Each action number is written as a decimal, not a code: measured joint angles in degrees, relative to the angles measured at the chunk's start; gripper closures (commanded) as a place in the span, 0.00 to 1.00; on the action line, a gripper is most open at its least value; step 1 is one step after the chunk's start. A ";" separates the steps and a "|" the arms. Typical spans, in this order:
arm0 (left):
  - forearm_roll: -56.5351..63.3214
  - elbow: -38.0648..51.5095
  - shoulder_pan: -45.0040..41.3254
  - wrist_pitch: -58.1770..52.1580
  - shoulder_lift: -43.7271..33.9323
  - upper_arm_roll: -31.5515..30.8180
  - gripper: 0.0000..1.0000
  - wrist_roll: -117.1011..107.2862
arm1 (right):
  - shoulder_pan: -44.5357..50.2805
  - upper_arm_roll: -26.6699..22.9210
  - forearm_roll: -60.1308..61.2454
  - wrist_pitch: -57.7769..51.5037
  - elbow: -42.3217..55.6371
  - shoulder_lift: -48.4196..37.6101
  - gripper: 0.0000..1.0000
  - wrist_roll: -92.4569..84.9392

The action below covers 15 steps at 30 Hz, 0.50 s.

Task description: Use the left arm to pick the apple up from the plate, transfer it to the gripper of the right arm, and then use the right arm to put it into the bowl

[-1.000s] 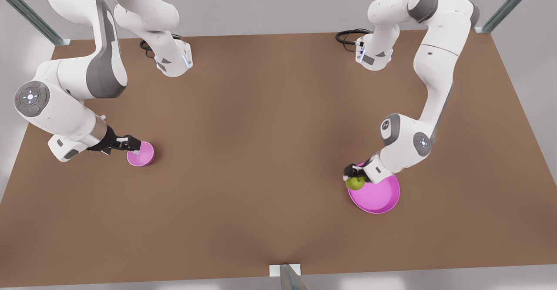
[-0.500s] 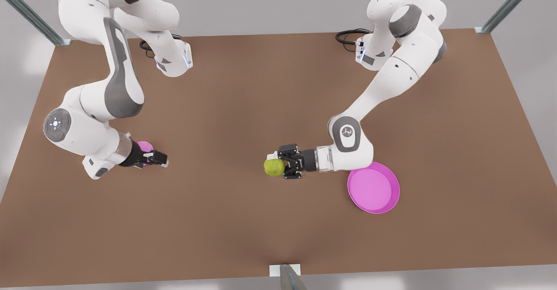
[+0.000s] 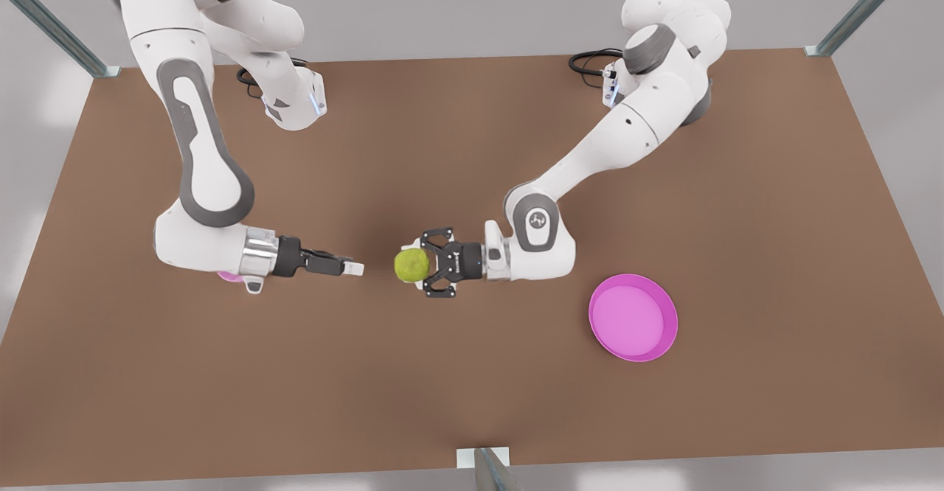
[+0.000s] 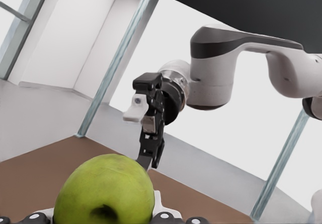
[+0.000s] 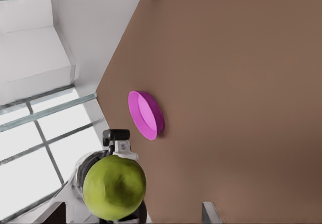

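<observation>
L pincer [image 3: 422, 265] grips apple [image 3: 411, 265]; R pincer [image 3: 355, 268] near, facing.

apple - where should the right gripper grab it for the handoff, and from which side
Probably the apple's bare half, the one facing the right gripper. The left gripper holds it from the front view's right, fingers over its rear half. So come straight in from the front view's left and close across the round middle, clear of those fingers.

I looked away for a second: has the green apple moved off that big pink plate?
Yes. The apple, held in the left gripper, has travelled from the plate toward the front view's left, nearing the right gripper.
</observation>
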 measured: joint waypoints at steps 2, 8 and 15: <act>-0.39 1.13 -0.44 0.30 0.99 -0.01 0.56 3.55 | 0.35 0.62 6.22 1.89 -0.39 1.23 0.00 -2.44; -0.98 1.94 -1.00 0.85 1.55 0.00 0.56 12.32 | 0.13 0.86 16.60 4.92 -0.69 4.63 0.00 -10.79; -1.37 1.96 -1.05 1.06 1.97 0.00 0.56 19.78 | -0.81 4.31 19.41 3.06 -2.38 4.30 0.00 -20.11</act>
